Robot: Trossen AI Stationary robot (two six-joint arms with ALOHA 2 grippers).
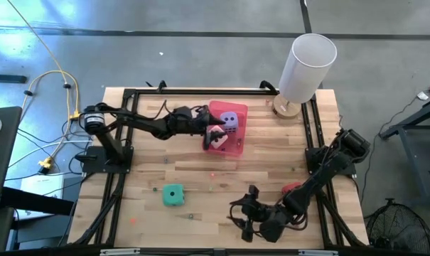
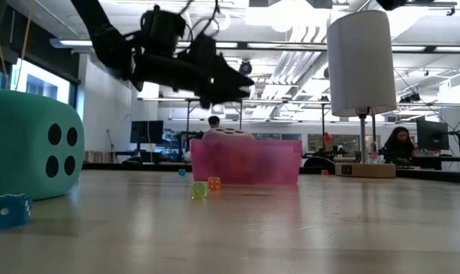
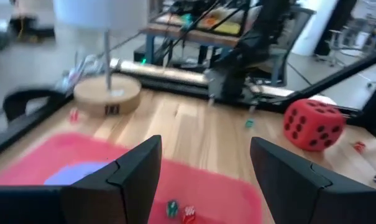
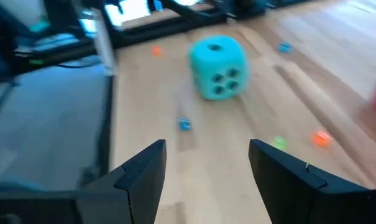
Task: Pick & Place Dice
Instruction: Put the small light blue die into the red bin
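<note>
Teal die (image 1: pixel 173 194) sits on open wood near the front left, purple die (image 1: pixel 229 119) in the pink tray (image 1: pixel 234 147), under the left gripper (image 1: pixel 213 132), fingers apart, empty.

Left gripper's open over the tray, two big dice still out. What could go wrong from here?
1. The left gripper hangs open over the pink tray, close to the pale pink die and purple die; pulling away could snag one.
2. The red die lies against the right arm, so that arm could knock it.
3. Tiny dice scattered near the teal die could spoil a grasp by the open right gripper.
</note>
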